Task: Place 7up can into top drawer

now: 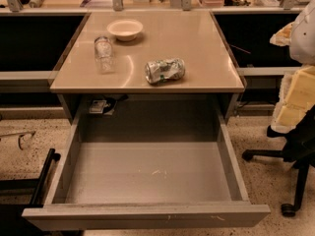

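While the top drawer stands pulled wide open under the table, the 7up can lies on its side on the table top, close to the front edge and outside the drawer. Its body is dented, and its markings are too crumpled to read. From the can, a clear glass jar stands upright at about 9 o'clock, well apart, and a pale bowl sits at about 11 o'clock, farther back. The drawer's open floor lies at 6 o'clock from the can, grey and scuffed. Its front panel ends just above the lower edge of the view. In the shadow under the table top, at the drawer's back left, something dark with a small label is hard to make out. The gripper lies partly inside the camera view, at the right edge, and it is released. At 3 o'clock, the gripper's white rounded shape, yellow foam and a dark chair are cut off by the right edge.
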### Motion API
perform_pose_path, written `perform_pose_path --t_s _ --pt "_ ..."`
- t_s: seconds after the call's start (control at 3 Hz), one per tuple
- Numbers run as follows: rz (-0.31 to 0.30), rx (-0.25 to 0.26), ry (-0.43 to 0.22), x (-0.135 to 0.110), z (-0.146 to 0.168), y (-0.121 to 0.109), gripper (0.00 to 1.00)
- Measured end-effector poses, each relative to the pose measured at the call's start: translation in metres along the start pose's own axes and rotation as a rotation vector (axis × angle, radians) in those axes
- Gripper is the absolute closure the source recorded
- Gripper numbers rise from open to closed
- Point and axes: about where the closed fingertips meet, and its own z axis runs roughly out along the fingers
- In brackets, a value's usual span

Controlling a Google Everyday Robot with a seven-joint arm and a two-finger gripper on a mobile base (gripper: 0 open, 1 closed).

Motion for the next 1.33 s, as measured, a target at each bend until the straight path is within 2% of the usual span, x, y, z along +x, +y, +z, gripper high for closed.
perform_pose_path --t_s 0.33,0.67,1.0,1.33 --pt "0.000 0.000 0.000 0.000 0.000 0.000 0.00" --pt "0.000 0.013 -0.029 -0.004 0.008 -0.010 0.00" --pt "0.033 0.018 -0.116 -0.014 0.024 -0.047 0.00" --pt "0.033 0.018 -0.116 -0.014 0.024 -0.047 0.00"
